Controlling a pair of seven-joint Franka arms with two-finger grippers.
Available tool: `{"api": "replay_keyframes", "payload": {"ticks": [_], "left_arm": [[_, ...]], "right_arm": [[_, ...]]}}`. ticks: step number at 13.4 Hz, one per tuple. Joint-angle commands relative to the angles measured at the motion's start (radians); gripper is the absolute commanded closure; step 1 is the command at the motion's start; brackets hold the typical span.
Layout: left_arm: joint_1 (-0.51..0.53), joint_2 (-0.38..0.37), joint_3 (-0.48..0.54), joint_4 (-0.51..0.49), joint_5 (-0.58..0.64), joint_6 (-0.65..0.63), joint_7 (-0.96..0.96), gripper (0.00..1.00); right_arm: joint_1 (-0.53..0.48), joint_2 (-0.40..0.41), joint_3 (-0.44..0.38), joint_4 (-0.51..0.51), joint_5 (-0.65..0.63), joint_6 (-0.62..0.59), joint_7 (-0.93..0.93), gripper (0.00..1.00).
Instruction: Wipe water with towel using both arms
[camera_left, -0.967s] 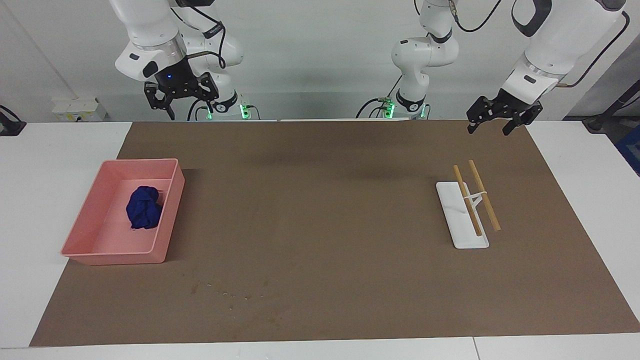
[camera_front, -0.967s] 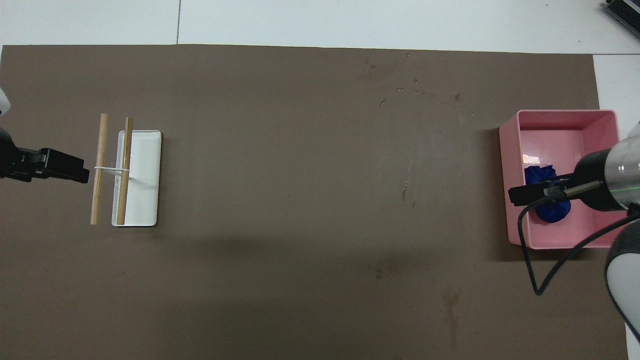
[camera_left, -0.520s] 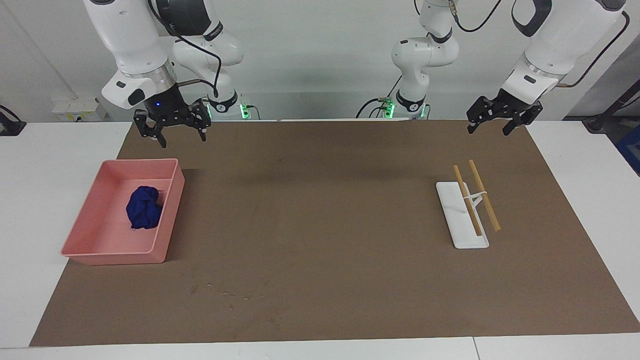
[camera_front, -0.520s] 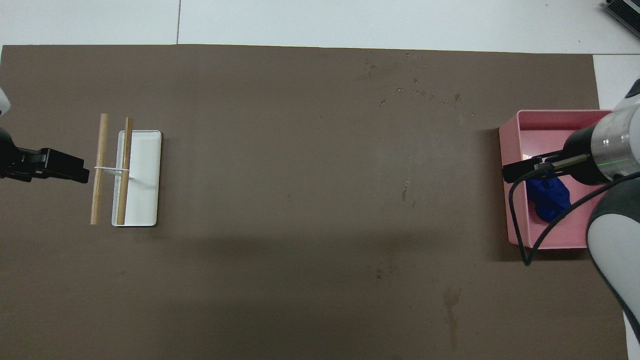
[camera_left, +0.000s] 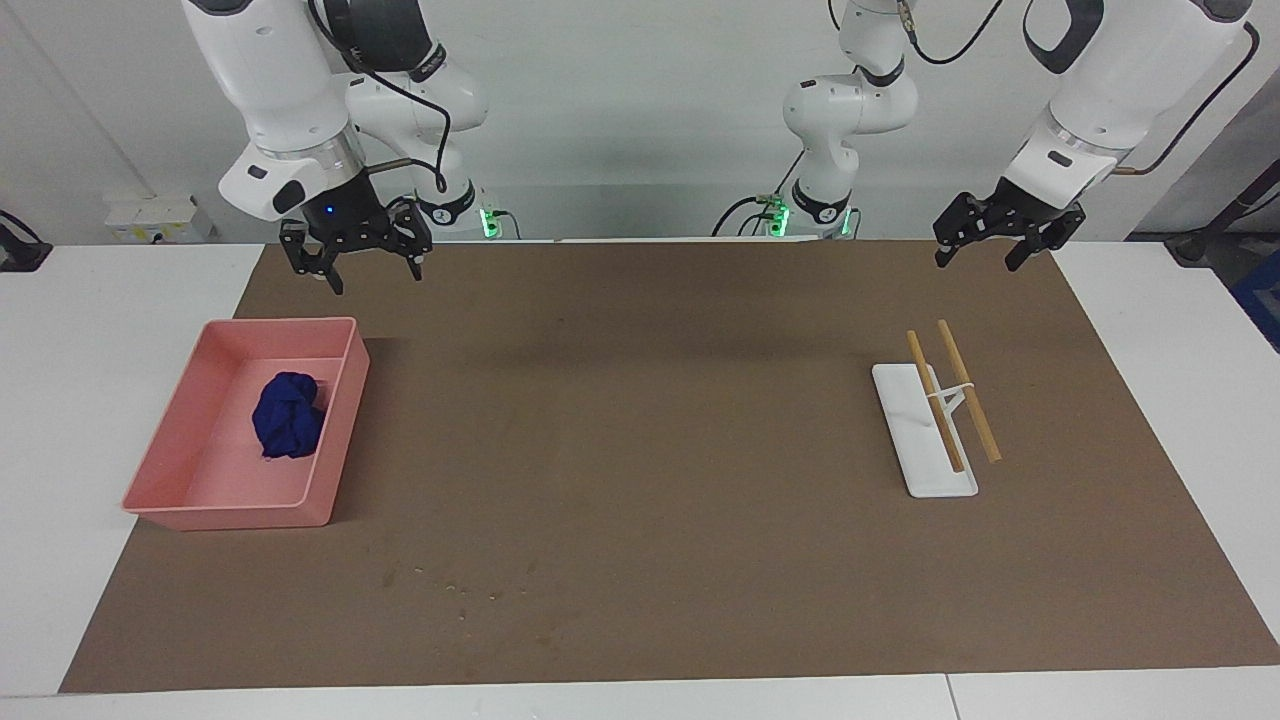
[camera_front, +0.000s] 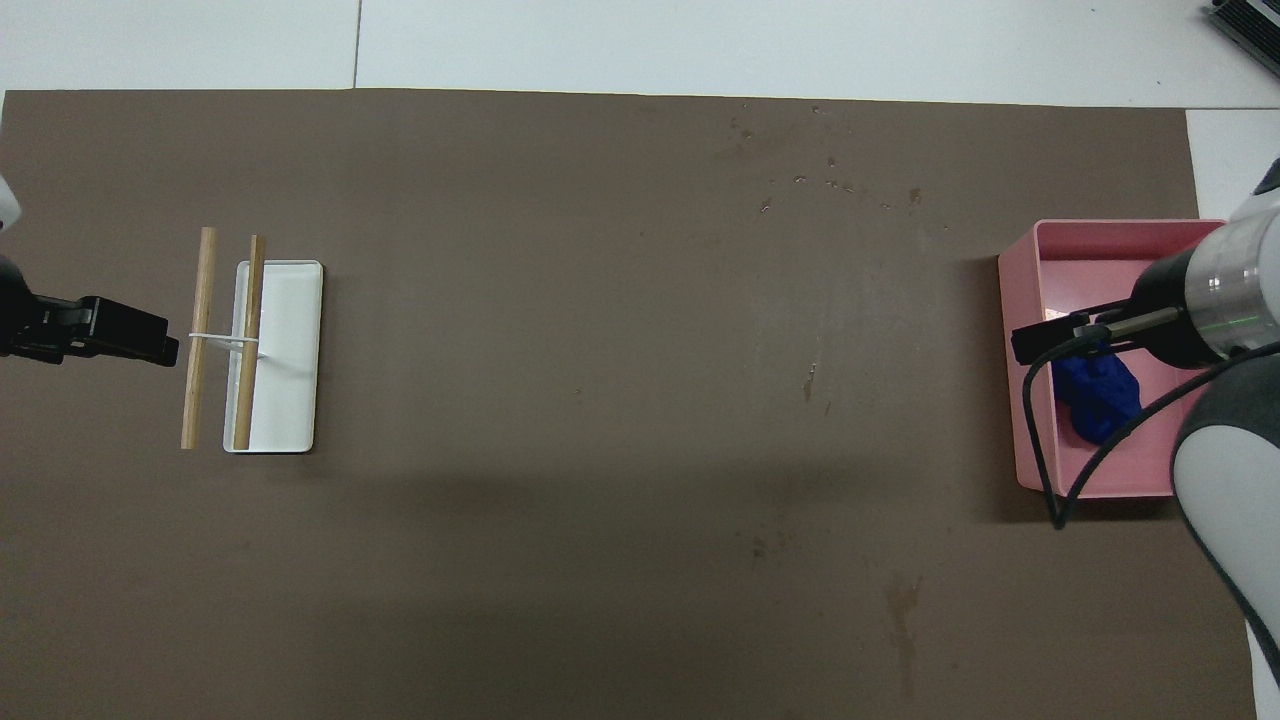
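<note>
A flat brown mat (camera_left: 660, 450) with a matte, paper-like surface covers most of the white table (camera_left: 120, 300). At the right arm's end sits a shallow rectangular pink plastic tray (camera_left: 345, 400) with smooth walls and rounded corners. The towel (camera_left: 288, 415), a deep-blue soft cloth bunched into a crumpled lump, lies inside it on the tray floor. The water (camera_left: 450, 582) shows as a thin scatter of tiny pale droplets and a dim smudge on the mat, farther from the robots than the tray.

The right gripper (camera_left: 370, 272) hangs in the air above the mat, near the tray, its black fingers spread wide and empty, well clear of the towel. The left gripper (camera_left: 985, 252) waits raised over the mat's side at the left arm's end, its fingers also splayed apart with nothing between them.

Below it on the mat lies a glossy white rectangular slab (camera_left: 915, 440), carrying two slim round wooden sticks (camera_left: 965, 390) set parallel on a small white bracket.
</note>
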Motion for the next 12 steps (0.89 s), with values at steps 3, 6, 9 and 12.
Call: {"api": "replay_keyframes", "payload": {"ticks": [3,6,9,12], "left_arm": [[-0.004,-0.029,0.002,-0.035,0.007,0.022,-0.002,0.0],[-0.004,-0.029,0.002,-0.035,0.007,0.02,-0.002,0.0],[-0.004,-0.029,0.002,-0.035,0.007,0.02,-0.002,0.0],[-0.004,-0.029,0.002,-0.035,0.007,0.02,-0.004,0.0]], "right_arm": [[-0.023,0.003,0.025,-0.007,-0.026,0.048,-0.002,0.0],[-0.09,0.003,0.092,-0.004,-0.014,0.049,0.009,0.0],[-0.072,0.001,0.085,0.003,-0.014,0.034,0.009,0.0],[-0.113,0.007,0.086,0.007,0.053,-0.001,0.015,0.0]]}}
